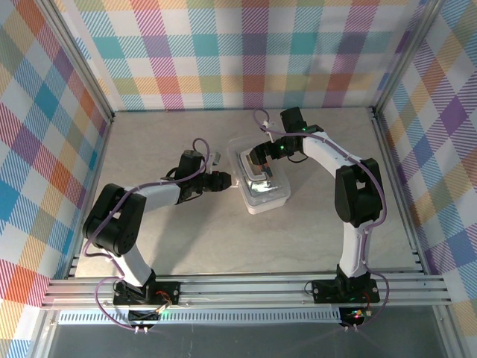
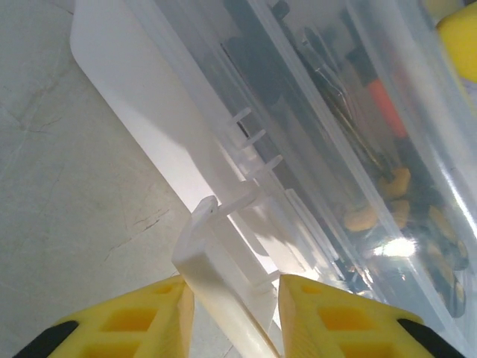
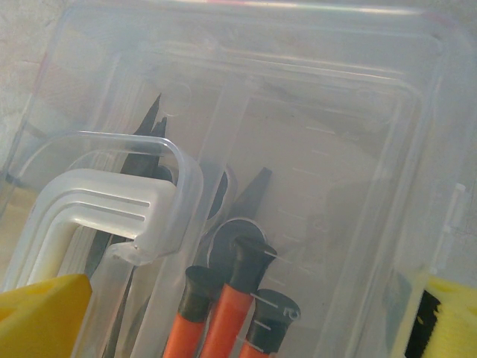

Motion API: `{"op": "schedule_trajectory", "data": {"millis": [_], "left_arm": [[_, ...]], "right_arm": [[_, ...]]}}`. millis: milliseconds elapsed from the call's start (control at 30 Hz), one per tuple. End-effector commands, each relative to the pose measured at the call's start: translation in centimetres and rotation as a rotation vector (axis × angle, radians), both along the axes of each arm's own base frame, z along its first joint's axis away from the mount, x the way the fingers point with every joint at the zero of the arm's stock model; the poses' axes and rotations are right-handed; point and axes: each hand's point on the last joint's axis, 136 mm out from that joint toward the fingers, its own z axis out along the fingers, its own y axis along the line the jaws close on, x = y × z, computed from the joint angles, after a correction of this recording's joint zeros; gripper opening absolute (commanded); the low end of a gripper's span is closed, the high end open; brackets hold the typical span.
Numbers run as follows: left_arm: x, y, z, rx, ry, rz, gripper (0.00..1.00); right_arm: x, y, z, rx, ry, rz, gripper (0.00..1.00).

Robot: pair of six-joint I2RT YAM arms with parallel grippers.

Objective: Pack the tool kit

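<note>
Currently the tool kit case (image 1: 266,195) sits mid-table, clear lid (image 3: 320,112) over the tools, white handle (image 3: 104,205) on top. At its left side, the left gripper (image 1: 222,180) is narrow, its 2 yellow fingers (image 2: 145,317) parting on either side of the white latch (image 2: 223,283) on that wall. Over the case's far half hangs the right gripper (image 1: 262,158), jaws wide, holding nothing. Seen through the plastic: orange-handled tools (image 3: 223,313) with black collars, dark plier tips (image 3: 153,119), yellow pieces (image 2: 395,183). Can't tell if the latch is engaged.
</note>
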Motion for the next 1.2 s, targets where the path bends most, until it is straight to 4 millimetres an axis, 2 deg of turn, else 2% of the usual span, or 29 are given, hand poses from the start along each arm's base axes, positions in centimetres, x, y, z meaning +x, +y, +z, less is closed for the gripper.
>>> {"op": "schedule_trajectory", "data": {"millis": [0,133,233,633,1167], "left_arm": [[0.6,-0.9,3.4,-0.034,-0.093,-0.039,0.40],[0.5,-1.2,3.5,-0.057,-0.102,-0.054,0.50],[0.5,-1.4,3.6,-0.069,-0.107,-0.059,0.53],[0.5,-1.8,4.0,-0.116,-0.116,-0.060,0.53],[0.4,-1.4,3.0,-0.139,-0.091,-0.030,0.51]], "right_arm": [[-6.6,-1.1,-6.3,-0.109,0.300,0.065,0.99],[-6.7,-1.1,-6.4,-0.111,0.300,0.066,0.99],[-6.7,-1.2,-6.4,-0.111,0.302,0.067,0.99],[-6.8,-1.2,-6.6,-0.112,0.306,0.066,0.99],[-7.0,-1.2,-6.8,-0.111,0.313,0.069,0.99]]}}
